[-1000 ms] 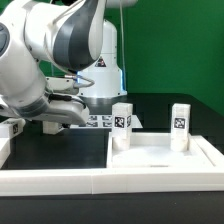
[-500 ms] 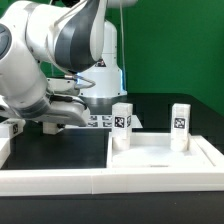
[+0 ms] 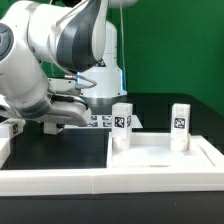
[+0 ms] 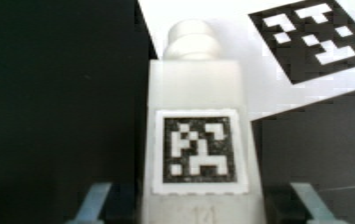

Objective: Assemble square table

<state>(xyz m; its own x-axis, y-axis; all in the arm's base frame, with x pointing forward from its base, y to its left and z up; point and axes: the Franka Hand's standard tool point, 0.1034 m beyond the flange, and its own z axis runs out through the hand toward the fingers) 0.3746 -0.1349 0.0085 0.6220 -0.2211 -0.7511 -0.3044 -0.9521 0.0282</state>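
Tabletop slab [image 3: 165, 152]: nearest, flat on surface [image 3: 50, 150], rim up. Upright leg [image 3: 122, 126], second upright leg [image 3: 180, 126]: standing at slab's far corners. Third leg [image 4: 199, 130]: farthest, lying by marker board [image 4: 266, 95], fingers [image 4: 99, 205] straddling it, likely for pickup; pinch indiscernible.

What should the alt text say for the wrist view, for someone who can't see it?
A white block leg bearing a black-and-white tag lies lengthwise between the two fingers of the gripper, its rounded peg pointing away from the camera. Beyond it, a corner of the marker board shows on the black table.
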